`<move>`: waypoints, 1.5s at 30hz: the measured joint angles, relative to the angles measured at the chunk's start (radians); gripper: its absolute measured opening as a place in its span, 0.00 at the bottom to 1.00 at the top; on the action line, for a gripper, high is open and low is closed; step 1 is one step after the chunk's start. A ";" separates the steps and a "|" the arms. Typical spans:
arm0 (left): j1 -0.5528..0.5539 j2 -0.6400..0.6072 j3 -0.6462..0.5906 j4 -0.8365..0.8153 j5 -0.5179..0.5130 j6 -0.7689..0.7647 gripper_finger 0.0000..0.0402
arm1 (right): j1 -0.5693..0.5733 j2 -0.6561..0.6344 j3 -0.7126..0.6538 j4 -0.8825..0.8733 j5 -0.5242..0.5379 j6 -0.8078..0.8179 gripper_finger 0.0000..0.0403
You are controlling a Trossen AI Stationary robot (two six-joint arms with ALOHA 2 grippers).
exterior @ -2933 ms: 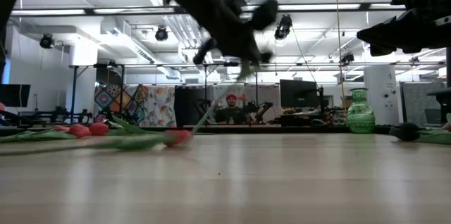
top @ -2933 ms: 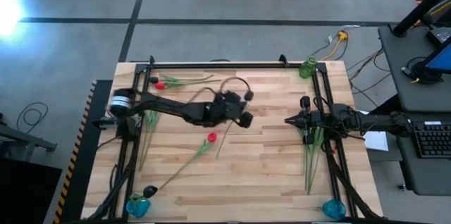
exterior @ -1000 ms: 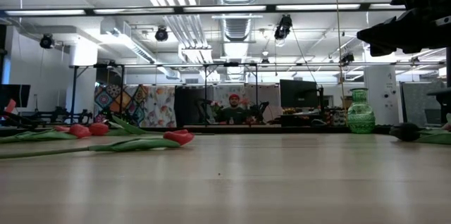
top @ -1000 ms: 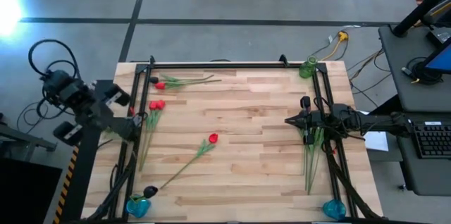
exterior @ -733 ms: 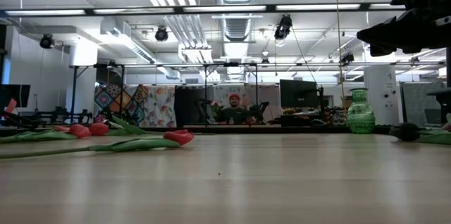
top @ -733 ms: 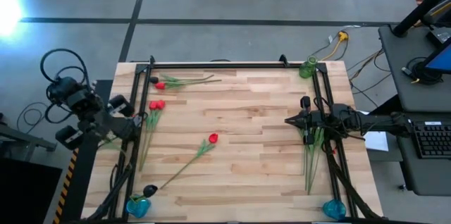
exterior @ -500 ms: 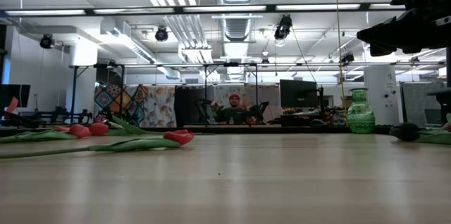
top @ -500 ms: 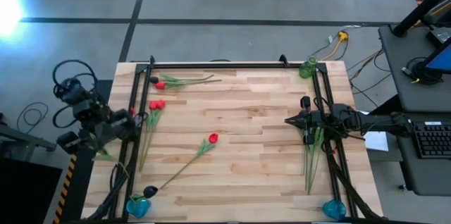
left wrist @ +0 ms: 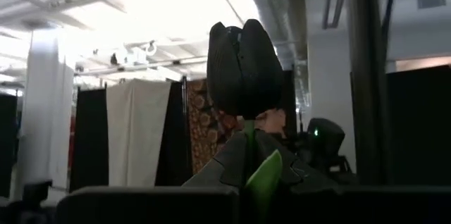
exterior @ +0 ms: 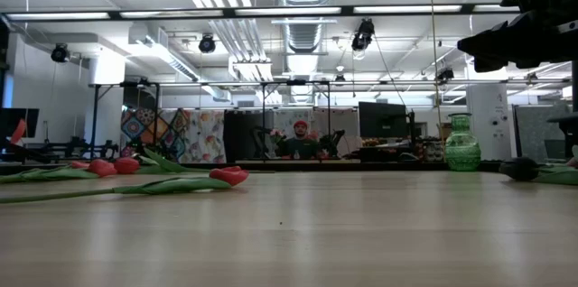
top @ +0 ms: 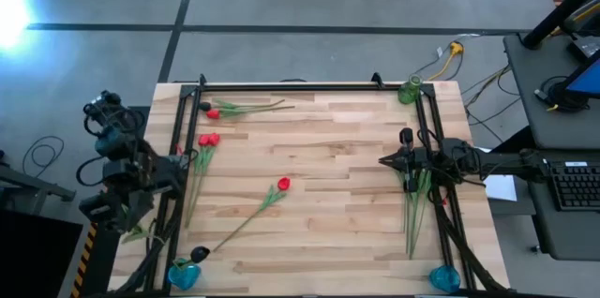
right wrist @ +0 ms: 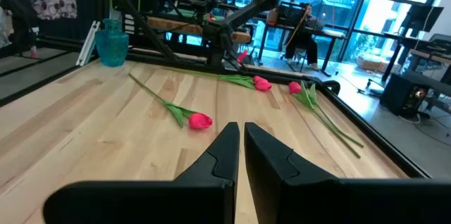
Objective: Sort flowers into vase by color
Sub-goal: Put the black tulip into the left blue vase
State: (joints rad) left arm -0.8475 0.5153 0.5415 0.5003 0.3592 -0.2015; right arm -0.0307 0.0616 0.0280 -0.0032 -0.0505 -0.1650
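Wood table (top: pixel 347 242) has four red flowers (top: pixel 282 184) that I can count: one at 11 o'clock, a pair at 9 and one near the middle, plus a dark flower (top: pixel 197 255) in the vase by the 7 o'clock corner and a bunch of stems (top: pixel 412 209) at 4 that I can't count. Three vases: one green vase (top: pixel 409 90) at 1 o'clock, two blue vases (top: pixel 183 275) at 7 and 5. Left gripper (left wrist: pixel 246 164) is off the table's 9 o'clock edge, clamped on the stem of a black flower (left wrist: pixel 239 69), while the right gripper (right wrist: pixel 241 136) hangs over the 3 o'clock side, fingers together, nothing in them.
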 joint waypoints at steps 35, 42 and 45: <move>-0.365 0.254 0.041 0.161 -0.510 0.298 0.00 | 0.000 0.000 0.000 0.000 0.000 0.000 0.04; -0.367 0.310 0.019 0.215 -0.510 0.261 0.00 | 0.000 0.000 0.000 0.000 0.000 -0.002 0.04; -0.373 0.332 0.019 0.217 -0.519 0.239 0.00 | 0.000 0.000 0.000 0.000 0.000 0.000 0.04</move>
State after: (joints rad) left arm -1.2207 0.8471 0.5610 0.7177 -0.1596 0.0372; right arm -0.0307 0.0616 0.0280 -0.0032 -0.0505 -0.1650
